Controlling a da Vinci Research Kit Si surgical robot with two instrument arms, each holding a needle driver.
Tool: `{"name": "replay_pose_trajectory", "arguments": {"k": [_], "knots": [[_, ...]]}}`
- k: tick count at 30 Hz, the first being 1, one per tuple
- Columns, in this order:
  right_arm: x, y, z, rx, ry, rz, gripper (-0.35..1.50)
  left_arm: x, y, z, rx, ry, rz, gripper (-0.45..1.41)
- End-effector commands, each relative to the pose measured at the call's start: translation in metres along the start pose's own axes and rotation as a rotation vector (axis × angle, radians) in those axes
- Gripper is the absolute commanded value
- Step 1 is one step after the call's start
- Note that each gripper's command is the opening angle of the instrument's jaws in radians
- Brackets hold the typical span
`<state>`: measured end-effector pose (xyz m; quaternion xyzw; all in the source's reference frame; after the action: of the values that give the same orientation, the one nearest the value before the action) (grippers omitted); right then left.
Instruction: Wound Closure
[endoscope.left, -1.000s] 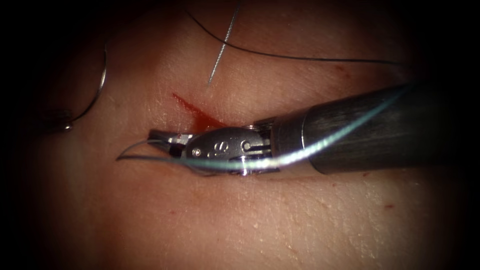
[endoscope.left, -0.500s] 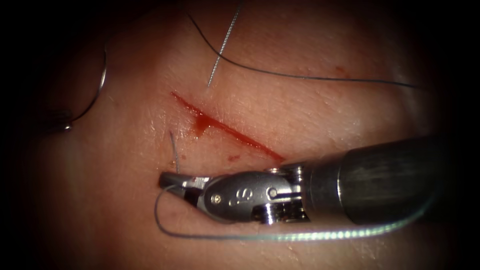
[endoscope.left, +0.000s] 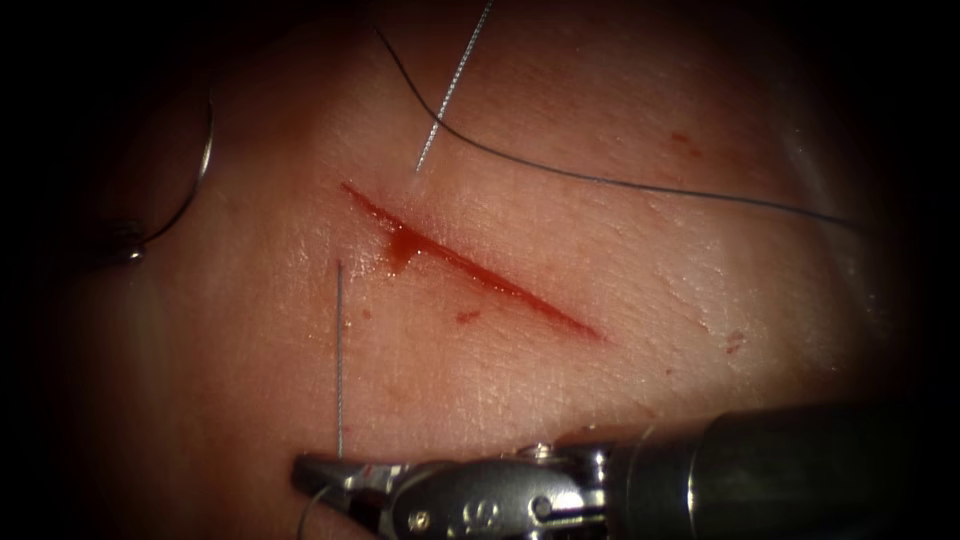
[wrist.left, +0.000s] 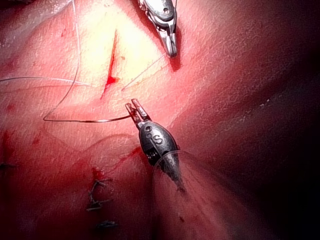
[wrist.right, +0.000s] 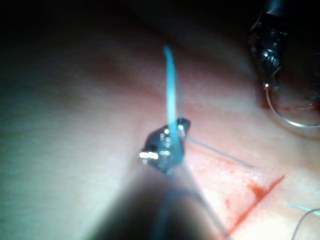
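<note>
Endoscope edges fall to black, centre softly lit; right wrist view blurred, its shaft unfocused

The right tool (endoscope.left: 330, 480) has a dark, brushed metal shaft, cylindrical and thick. It narrows to a shiny silver wrist with round pins and small screws. An engraved mark, like the letter S, sits on the wrist housing. The left tool (wrist.left: 136, 108) has a dark oval wrist with similar engraved marks and short ridged fingers (wrist.left: 140, 111).

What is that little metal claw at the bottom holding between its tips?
The right tool is shut on a thread that runs taut up to the tissue, left of the cut. The clamped stretch itself is hidden between the jaws.
</note>
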<state>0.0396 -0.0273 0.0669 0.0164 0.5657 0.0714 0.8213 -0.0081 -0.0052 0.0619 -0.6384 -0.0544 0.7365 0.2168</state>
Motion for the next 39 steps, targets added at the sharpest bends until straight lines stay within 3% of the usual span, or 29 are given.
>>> {"name": "replay_pose_trajectory", "arguments": {"k": [1, 11, 12, 14, 18, 23, 26, 27, 31, 32, 33, 34, 37, 39], "knots": [[-0.0002, -0.0012, 0.0004, 0.004, 0.004, 0.001, -0.35, -0.0008, 0.0004, 0.0005, -0.002, 0.0, -0.002, -0.45], [0.0006, -0.0033, -0.0013, 0.033, 0.012, -0.009, -0.35, -0.0008, 0.0004, 0.0004, -0.002, 0.0, -0.002, -0.45], [0.0003, -0.0029, -0.0013, 0.028, 0.006, -0.008, 0.02, -0.0008, 0.0004, 0.0004, -0.002, 0.0, -0.002, -0.45], [-0.0008, -0.0016, -0.0015, -0.024, -0.023, -0.004, 1.03, -0.0008, 0.0004, 0.0004, -0.002, 0.0, -0.002, -0.45], [-0.0026, 0.0005, -0.0016, -0.047, -0.037, 0.001, 1.21, -0.0007, 0.0004, 0.0005, -0.004, 0.001, -0.002, -0.45], [-0.0041, 0.0014, -0.0037, -0.061, -0.046, -0.001, 1.3, -0.0007, 0.0004, 0.0004, -0.006, 0.001, -0.003, -0.45], [-0.0047, 0.0008, -0.0065, -0.034, -0.063, -0.01, 1.3, -0.0007, 0.0004, 0.0003, -0.007, 0.002, -0.003, -0.45], [-0.0052, 0.0004, -0.0094, -0.029, -0.099, -0.02, 1.3, -0.0006, 0.0003, 0.0002, -0.008, 0.002, -0.004, -0.45], [-0.0066, 0.0013, -0.0162, -0.061, -0.154, -0.017, 1.23, -0.0006, 0.0003, 0.0002, -0.008, 0.002, -0.004, -0.45], [-0.0072, 0.0033, -0.0198, -0.096, -0.185, 0.002, 1.2, -0.0007, 0.0004, 0.0004, -0.006, 0.002, -0.003, -0.45], [-0.0073, 0.0043, -0.0211, -0.116, -0.193, 0.012, 1.18, -0.0007, 0.0004, 0.0004, -0.006, 0.001, -0.003, -0.45], [-0.0076, 0.0074, -0.0239, -0.176, -0.205, 0.041, 1.15, -0.0008, 0.0005, 0.0005, -0.007, 0.002, -0.002, -0.45], [-0.0079, 0.0113, -0.0261, -0.23, -0.201, 0.066, 1.08, -0.0008, 0.0006, 0.0006, -0.01, 0.003, -0.001, -0.45], [-0.0085, 0.0154, -0.0271, -0.271, -0.217, 0.056, 1.05, -0.0008, 0.0005, 0.0006, -0.012, 0.001, -0.001, -0.45]]}}
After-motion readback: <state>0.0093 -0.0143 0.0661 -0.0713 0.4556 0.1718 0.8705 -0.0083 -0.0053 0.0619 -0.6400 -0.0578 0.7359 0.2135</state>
